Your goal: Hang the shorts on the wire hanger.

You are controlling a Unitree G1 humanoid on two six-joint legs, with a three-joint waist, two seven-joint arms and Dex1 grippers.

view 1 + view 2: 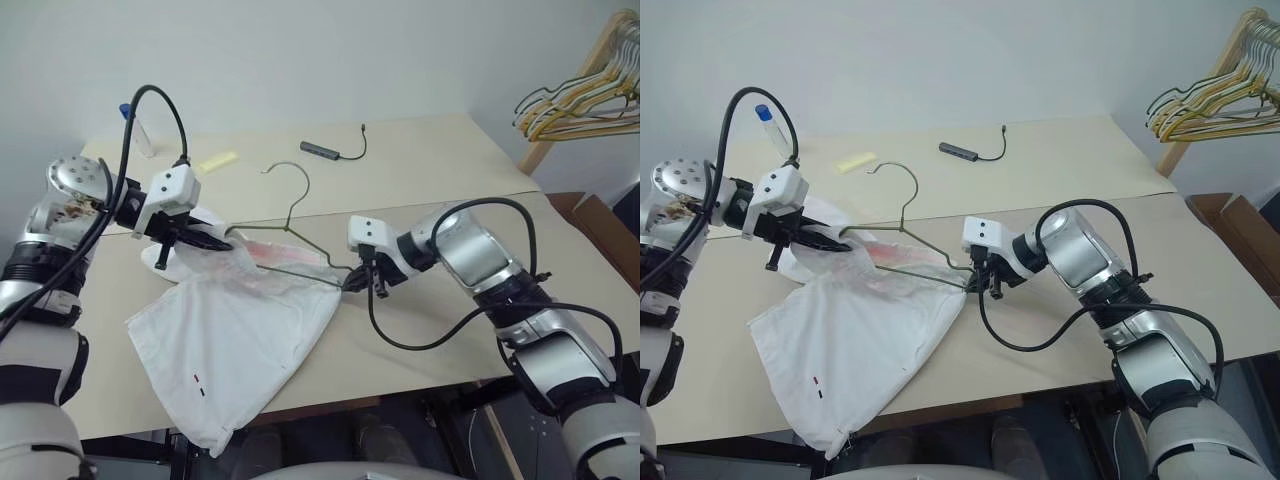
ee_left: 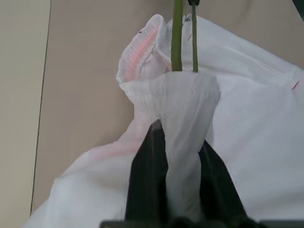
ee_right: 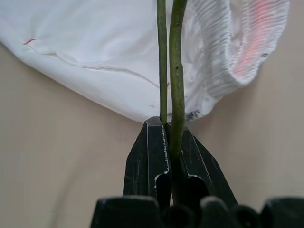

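Observation:
The white shorts (image 1: 240,345) lie spread on the beige table (image 1: 430,190), one leg drooping over its front edge. My left gripper (image 1: 215,240) is shut on a bunched part of the gathered waistband (image 2: 185,109), lifted a little off the table. The thin olive wire hanger (image 1: 297,203) lies with its hook pointing to the far side. Its left end runs inside the waist opening. My right gripper (image 1: 355,283) is shut on the hanger's right corner, where two wires (image 3: 176,71) pass between the fingertips (image 3: 154,142), just beside the shorts' edge.
A bundle of yellow and dark hangers (image 1: 575,100) hangs on a wooden rack at the far right. On the far half of the table lie a dark cable (image 1: 335,152), a yellow slip (image 1: 218,160) and a blue-capped tube (image 1: 138,128). A cardboard box (image 1: 600,220) stands to the right.

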